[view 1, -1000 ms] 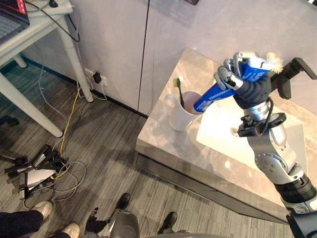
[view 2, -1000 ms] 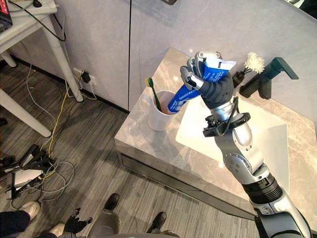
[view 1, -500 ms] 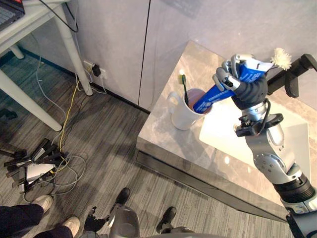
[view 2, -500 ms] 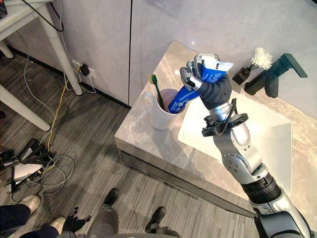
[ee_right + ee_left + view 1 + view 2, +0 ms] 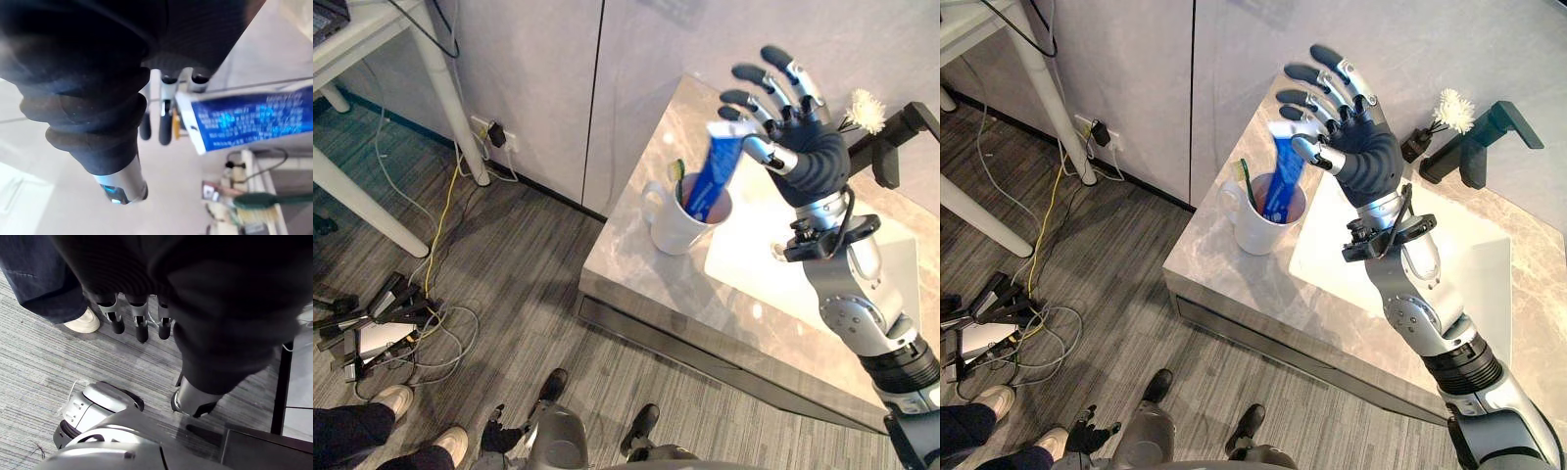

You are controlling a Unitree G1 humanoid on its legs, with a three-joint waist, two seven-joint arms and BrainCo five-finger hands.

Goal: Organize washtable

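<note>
Head stereo pair: mounted high, facing down; both share the washtable (image 5: 631, 266) corner, white mug (image 5: 1249, 231), basin (image 5: 1477, 294), right hand (image 5: 1366, 152) and floor (image 5: 509, 294). Right wrist camera: very near, looking along the fingers (image 5: 165, 128) to a blue tube (image 5: 254, 122). Left wrist camera: near the left hand (image 5: 140, 324), facing the floor.

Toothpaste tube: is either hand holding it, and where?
Nothing is held. Right hand open beside the toothpaste tube, which stands in the mug; left hand empty.

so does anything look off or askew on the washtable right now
Nothing spilled or damaged. The blue toothpaste tube leans tilted in the white cup beside the green toothbrush, its flat end close by the open right hand.
</note>
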